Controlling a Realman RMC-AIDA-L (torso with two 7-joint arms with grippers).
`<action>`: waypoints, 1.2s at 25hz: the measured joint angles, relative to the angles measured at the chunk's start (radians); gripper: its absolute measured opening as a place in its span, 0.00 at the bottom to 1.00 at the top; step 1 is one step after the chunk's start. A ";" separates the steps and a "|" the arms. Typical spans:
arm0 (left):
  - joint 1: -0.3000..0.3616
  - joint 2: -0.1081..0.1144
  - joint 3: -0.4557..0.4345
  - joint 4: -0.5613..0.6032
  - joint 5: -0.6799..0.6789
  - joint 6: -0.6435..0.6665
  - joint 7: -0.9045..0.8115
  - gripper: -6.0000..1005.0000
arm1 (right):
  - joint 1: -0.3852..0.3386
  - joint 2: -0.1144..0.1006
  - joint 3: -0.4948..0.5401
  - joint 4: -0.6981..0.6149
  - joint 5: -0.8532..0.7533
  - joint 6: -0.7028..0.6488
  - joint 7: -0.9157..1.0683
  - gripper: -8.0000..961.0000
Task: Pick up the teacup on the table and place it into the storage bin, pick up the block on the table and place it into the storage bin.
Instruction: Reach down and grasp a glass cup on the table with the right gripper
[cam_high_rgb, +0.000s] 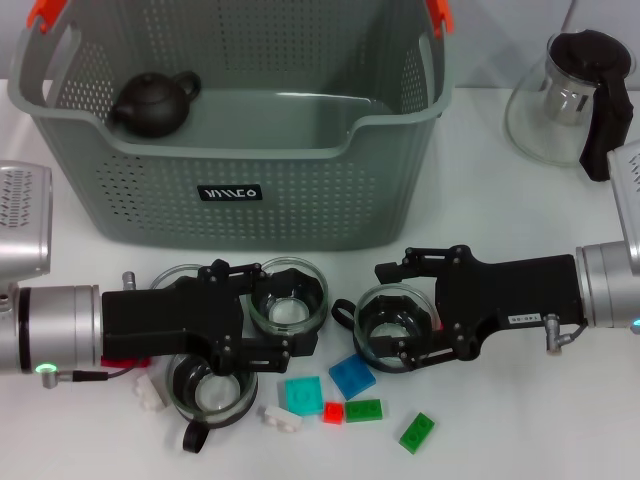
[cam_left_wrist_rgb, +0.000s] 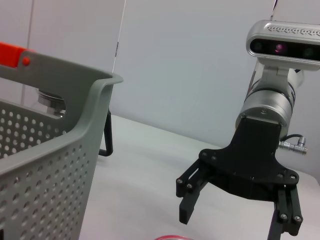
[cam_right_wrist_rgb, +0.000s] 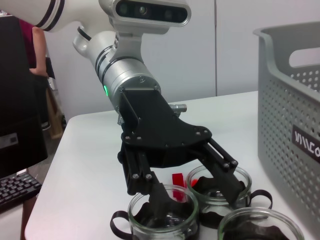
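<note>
While my two arms reach in low over the white table (cam_high_rgb: 520, 400), the head view lists: large grey perforated plastic storage bin (cam_high_rgb: 240, 200) at the back, a dark brown clay teapot (cam_high_rgb: 152, 102) inside it; my left gripper (cam_high_rgb: 262, 320), jaws spread wide above a clear glass teacup (cam_high_rgb: 288, 297); my right gripper (cam_high_rgb: 405, 315), jaws wide above a second glass teacup (cam_high_rgb: 395, 327); small plastic blocks (cam_high_rgb: 352, 377) scattered in front. Left wrist view: bin wall, right gripper hanging open. Right wrist view: left gripper open over three glass teacups, bin beside them.
</note>
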 joint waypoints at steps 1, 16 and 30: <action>0.000 0.000 0.000 0.000 0.000 0.000 0.000 0.74 | 0.000 0.000 0.001 -0.001 0.000 -0.001 0.000 0.95; -0.003 0.000 -0.003 0.000 -0.001 0.000 -0.002 0.72 | -0.001 0.000 0.004 -0.011 0.001 -0.001 0.000 0.95; 0.005 0.000 -0.011 -0.001 -0.015 0.010 -0.018 0.71 | -0.002 0.000 0.000 -0.011 -0.001 -0.003 0.002 0.95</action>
